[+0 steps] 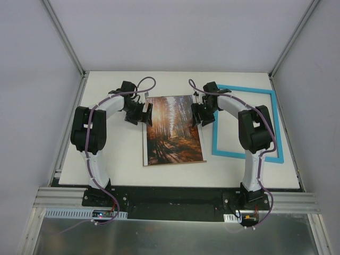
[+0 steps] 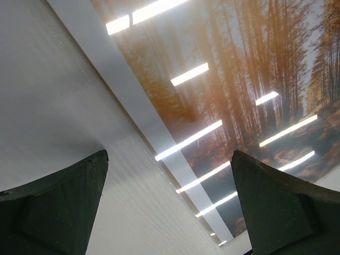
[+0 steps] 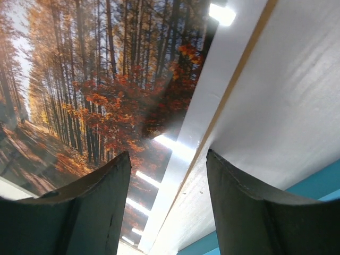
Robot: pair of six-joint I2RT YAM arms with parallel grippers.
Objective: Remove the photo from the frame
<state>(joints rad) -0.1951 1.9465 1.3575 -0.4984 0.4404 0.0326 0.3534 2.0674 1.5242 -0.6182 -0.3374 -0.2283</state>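
photo (image 1: 174, 130): we see it lying flat on the desk (image 1: 122, 159), out of the frame, its upper end between the two end effectors
frame (image 1: 247, 155): empty, turquoise, flat on the desk just right of the photo
left end effector (image 1: 139, 112): jaws wide, low over the photo's upper left edge, a finger on either side of its white margin (image 2: 127, 101)
right end effector (image 1: 200, 114): jaws part-way apart, straddling the photo's upper right edge; we see nothing clamped between them
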